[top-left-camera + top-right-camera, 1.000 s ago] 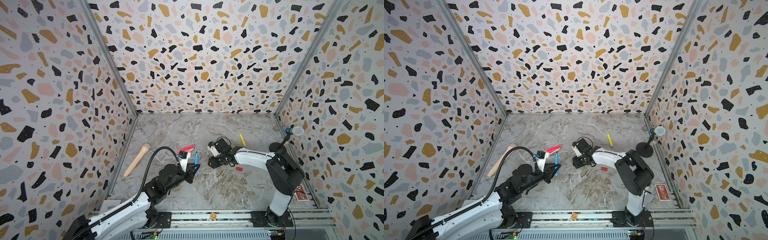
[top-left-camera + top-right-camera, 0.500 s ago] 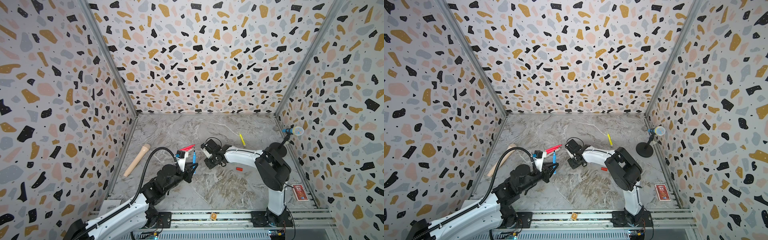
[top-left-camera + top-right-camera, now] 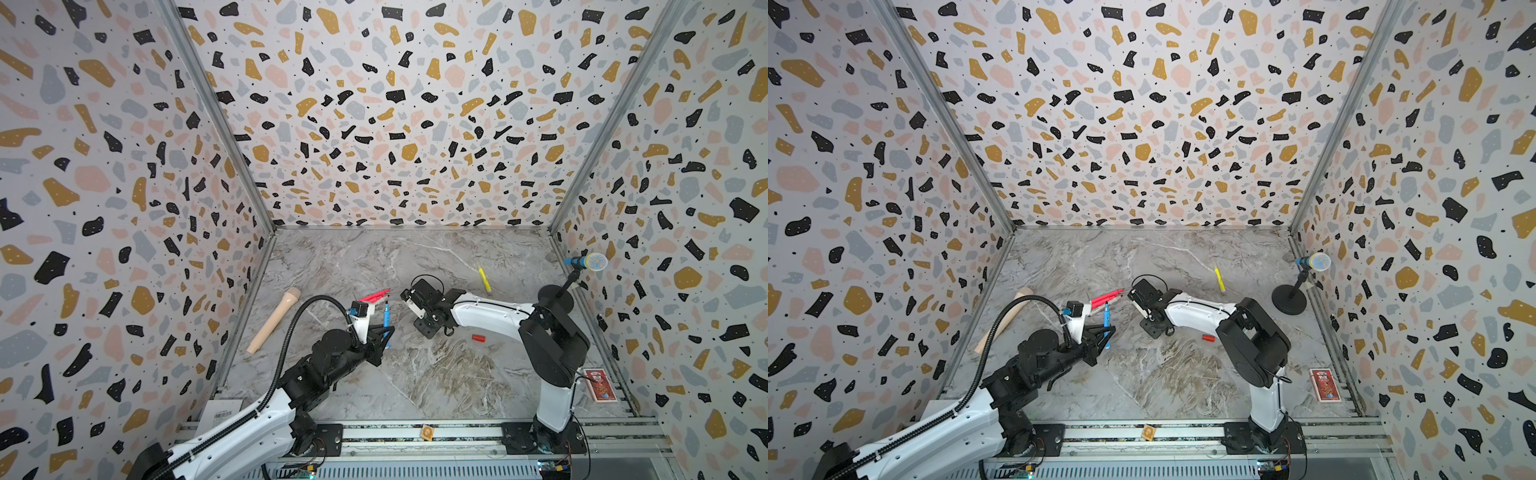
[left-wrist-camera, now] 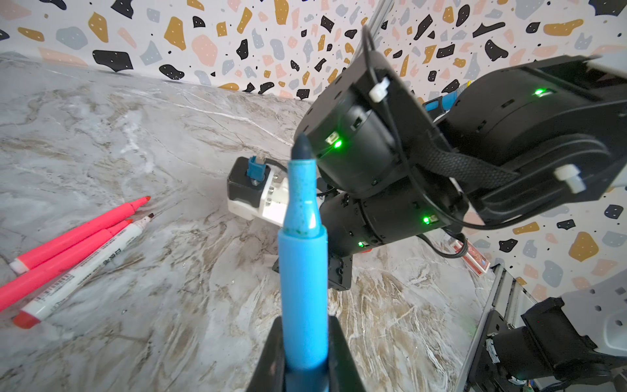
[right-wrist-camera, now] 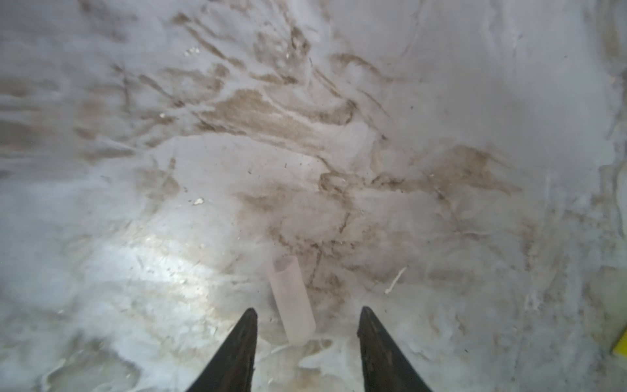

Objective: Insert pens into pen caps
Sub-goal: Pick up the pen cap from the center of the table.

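My left gripper [image 4: 306, 320] is shut on a blue pen [image 4: 302, 258], uncapped tip up; both top views show this pen [image 3: 386, 316] [image 3: 1106, 319] standing in the left gripper [image 3: 383, 333]. My right gripper [image 5: 307, 309] points down at the marble floor, open, with a translucent pen cap [image 5: 291, 300] lying loose between its fingers. In a top view the right gripper [image 3: 429, 328] hangs just right of the blue pen. A red pen cap [image 3: 478, 338] lies beside the right arm. Two pink pens [image 4: 78, 229] and a white pen [image 4: 84, 268] lie together; a yellow pen [image 3: 483, 278] lies farther back.
A beige microphone-shaped stick [image 3: 274, 320] lies by the left wall. A blue microphone [image 3: 1312, 262] on a black stand [image 3: 1288, 300] stands at the right wall. A red card box [image 3: 598, 384] lies front right, and an orange tag [image 3: 427, 432] sits on the front rail.
The right arm has swung a little left, bringing its wrist closer to the blue pen. The left gripper has moved slightly left with the pen.
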Controlling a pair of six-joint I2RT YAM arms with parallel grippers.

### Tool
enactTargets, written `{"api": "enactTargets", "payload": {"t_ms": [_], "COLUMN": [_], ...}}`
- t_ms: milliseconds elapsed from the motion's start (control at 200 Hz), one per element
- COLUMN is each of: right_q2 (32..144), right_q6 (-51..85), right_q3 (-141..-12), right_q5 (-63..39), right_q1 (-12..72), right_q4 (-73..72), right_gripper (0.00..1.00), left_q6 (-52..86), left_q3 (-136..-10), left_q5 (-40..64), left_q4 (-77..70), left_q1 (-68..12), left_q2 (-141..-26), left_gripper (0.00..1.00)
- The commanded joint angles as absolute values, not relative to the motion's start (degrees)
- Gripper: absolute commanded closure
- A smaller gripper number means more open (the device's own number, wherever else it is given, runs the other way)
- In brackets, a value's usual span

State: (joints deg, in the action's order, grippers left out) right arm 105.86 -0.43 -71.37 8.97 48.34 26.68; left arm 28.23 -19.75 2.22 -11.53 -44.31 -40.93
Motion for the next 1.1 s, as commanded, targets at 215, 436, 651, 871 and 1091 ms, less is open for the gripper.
{"api": "enactTargets", "payload": {"t_ms": [215,436,651,871,1091], "right_q2": [97.1,99.0,101.7,103.7,105.0], "right_q6": [8.3,10.8,11.5,11.7,12.9], "right_q3": [-63.7,-60.6,-61.5,-62.4,-63.2], "right_q5": [-14.0,-14.2,-13.4,-14.5,-14.9], "right_q1": [47.5,46.0,43.6,41.8,40.8], "right_q4": [19.9,17.7,16.8,15.4,14.3], "right_gripper": [0.46,0.46,0.46,0.46,0.46], "left_q6": [28.5,28.9,29.2,29.2,29.0], "left_q3": [-22.0,-21.5,-21.5,-21.5,-21.5], "left_q5": [0.6,0.6,0.6,0.5,0.4], "left_q4": [-11.1,-11.8,-11.8,-11.6,-11.7], "left_q1": [-43.7,-43.5,-43.5,-43.4,-43.3], "left_q2": [-38.9,-38.8,-38.5,-38.4,-38.6], "left_gripper": [1.00,1.00,1.00,1.00,1.00]}}
